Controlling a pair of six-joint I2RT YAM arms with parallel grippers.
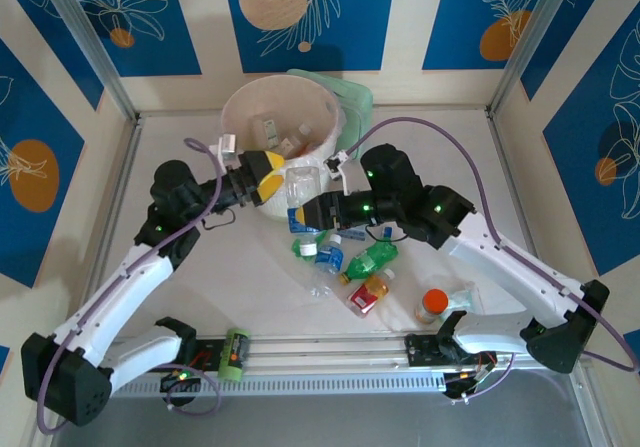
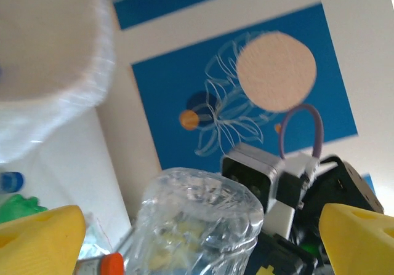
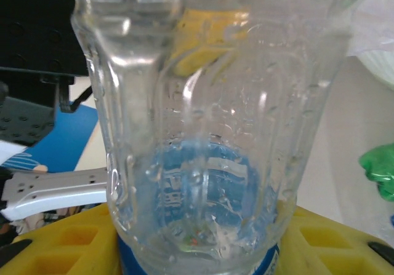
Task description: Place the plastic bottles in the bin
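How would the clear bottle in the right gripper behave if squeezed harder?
The clear bottle looks empty, so probably light. Its thin ribbed wall would likely dent under a squeeze. Being round, it may roll if laid down.

A clear bottle (image 3: 209, 103) with a blue label (image 3: 184, 173) fills the centre of the frame, its ribbed wall beaded with droplets. The right end effector (image 3: 197, 253) clamps it low down, its yellow fingers (image 3: 61, 238) on either side at the bottom edge. A green bottle (image 3: 378, 167) lies at the right edge on the pale table (image 3: 345, 133).
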